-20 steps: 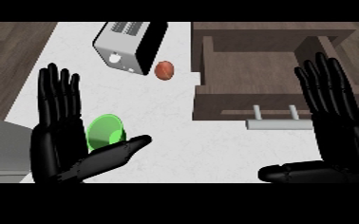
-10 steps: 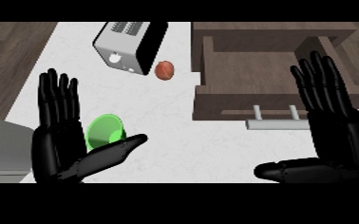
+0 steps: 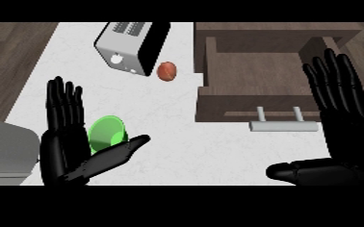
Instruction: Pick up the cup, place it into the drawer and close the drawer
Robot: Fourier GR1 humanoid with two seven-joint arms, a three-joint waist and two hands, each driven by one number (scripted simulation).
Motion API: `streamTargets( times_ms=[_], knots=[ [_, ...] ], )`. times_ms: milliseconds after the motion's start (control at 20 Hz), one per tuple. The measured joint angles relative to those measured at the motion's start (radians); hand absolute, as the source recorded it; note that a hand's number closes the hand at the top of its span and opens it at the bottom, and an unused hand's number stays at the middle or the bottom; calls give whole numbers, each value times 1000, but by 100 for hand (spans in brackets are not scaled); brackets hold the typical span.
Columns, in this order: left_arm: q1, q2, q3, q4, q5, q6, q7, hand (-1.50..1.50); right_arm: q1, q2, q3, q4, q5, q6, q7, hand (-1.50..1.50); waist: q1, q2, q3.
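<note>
Cup: green cup [image 3: 107,133] lower left on the table [image 3: 185,139], beside the left hand [image 3: 62,149]; fingers released
Right hand: right hand [image 3: 338,125] at right edge, fingers straight, holding nothing
Drawer: drawer [image 3: 259,79] open, upper right

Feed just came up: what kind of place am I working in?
Likely a kitchen counter: a toaster on the white top, an open wooden drawer with a bar handle, and a green cup.

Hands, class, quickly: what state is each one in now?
Left hand: open, holding nothing, beside the green cup.
Right hand: open, holding nothing.
</note>
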Motion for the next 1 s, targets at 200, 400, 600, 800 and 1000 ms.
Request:
streamTargets(
  times_ms=[200,400,600,800,1000],
  knots=[
    [64,6,9,32,47,-13,-65,-150,-19,-7,-20,6,-16,5,7,-150,1,0,0],
    [97,3,45,103,85,-25,-138,-150,-23,3,-6,-4,-2,-8,25,-150,1,0,0],
    [136,6,65,135,126,-29,-194,-150,-26,-1,-19,24,-14,8,7,-150,2,0,0],
    [130,6,114,226,173,-67,-267,-150,-51,-13,-30,11,-21,4,44,-150,1,0,0],
    [147,11,138,298,221,-107,-344,-150,-22,-10,-29,9,-17,16,22,-150,1,0,0]
  ],
)
